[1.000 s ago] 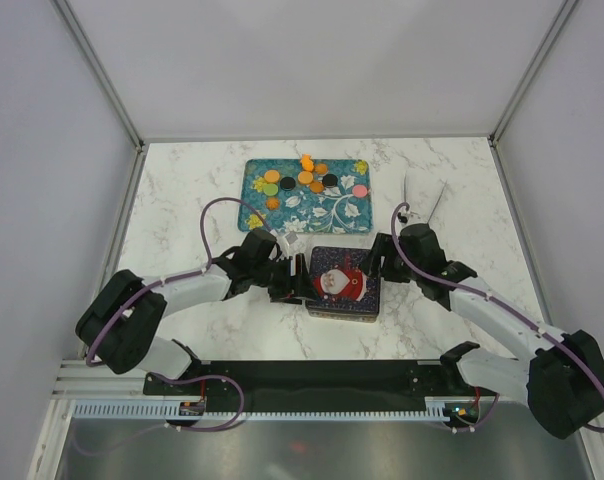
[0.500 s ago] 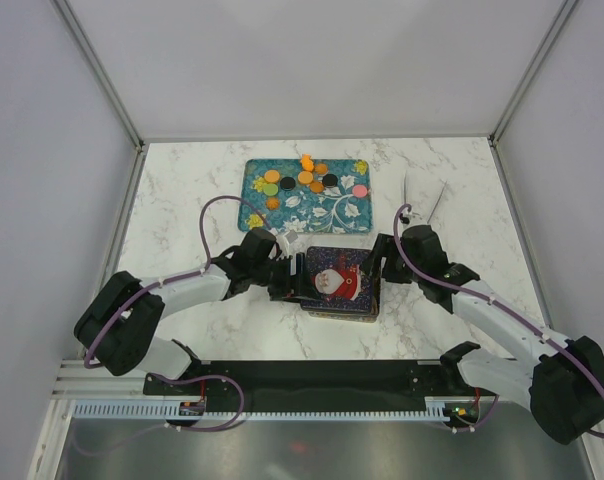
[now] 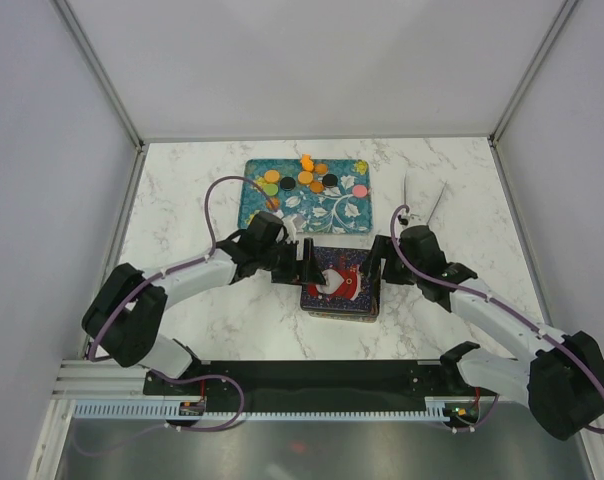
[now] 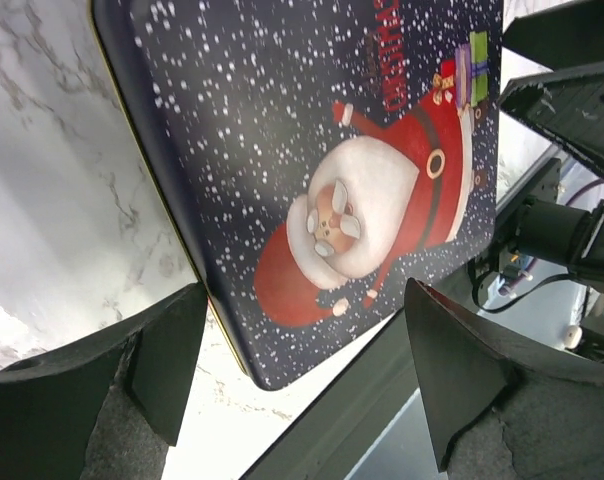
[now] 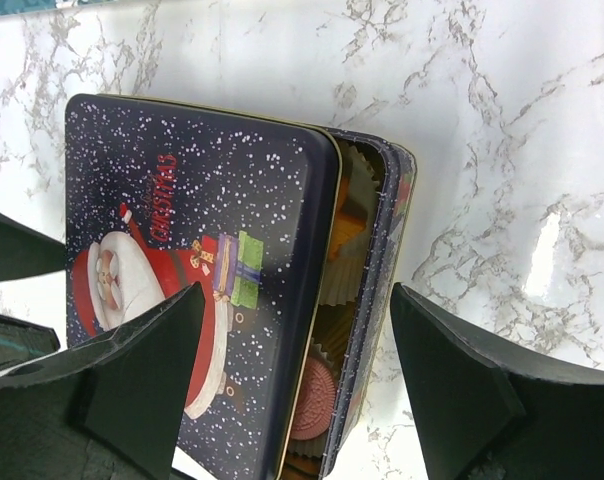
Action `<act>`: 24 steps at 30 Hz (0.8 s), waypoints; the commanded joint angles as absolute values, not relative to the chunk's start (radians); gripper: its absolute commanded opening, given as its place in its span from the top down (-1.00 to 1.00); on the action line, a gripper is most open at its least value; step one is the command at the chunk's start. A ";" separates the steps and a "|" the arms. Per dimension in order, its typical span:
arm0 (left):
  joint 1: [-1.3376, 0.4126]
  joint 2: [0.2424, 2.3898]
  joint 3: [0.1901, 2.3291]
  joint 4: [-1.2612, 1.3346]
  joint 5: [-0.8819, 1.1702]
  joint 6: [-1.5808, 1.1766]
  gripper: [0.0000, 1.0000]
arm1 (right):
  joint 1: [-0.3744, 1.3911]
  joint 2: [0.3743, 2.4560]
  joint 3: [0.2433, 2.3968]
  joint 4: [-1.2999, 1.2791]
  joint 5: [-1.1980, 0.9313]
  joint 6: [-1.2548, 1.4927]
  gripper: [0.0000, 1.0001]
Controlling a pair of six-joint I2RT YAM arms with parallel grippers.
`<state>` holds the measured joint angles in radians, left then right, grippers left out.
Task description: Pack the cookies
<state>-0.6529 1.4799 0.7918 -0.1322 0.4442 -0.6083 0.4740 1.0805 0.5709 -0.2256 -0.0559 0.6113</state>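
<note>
Santa tin (image 3: 340, 285), teal tray (image 3: 327, 213)

Both arms reach inward from their bases at the near edge, elbows bowed outward (the right arm folds more sharply). The left gripper (image 3: 304, 270) and right gripper (image 3: 372, 266) face each other near the middle, close but apart, each with fingers spread wide.

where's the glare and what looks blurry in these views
Right wrist: a bright glare patch on the marble table, the tin lid sharp, the near fingers dark and soft-edged. Left wrist: the marble at the left is washed out and hazy, the Santa print crisp. Top external: even light, no glare, the cookies small but distinct.
</note>
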 commanded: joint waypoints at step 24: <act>-0.675 1.606 0.962 -0.216 0.462 -0.532 -0.63 | 0.474 1.154 0.580 -0.143 -0.127 0.607 -0.60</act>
<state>-0.6636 1.5986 0.9119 -0.2127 0.4316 -0.5545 0.4736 1.1522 0.5705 -0.1871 -0.1085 0.6060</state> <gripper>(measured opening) 0.818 0.806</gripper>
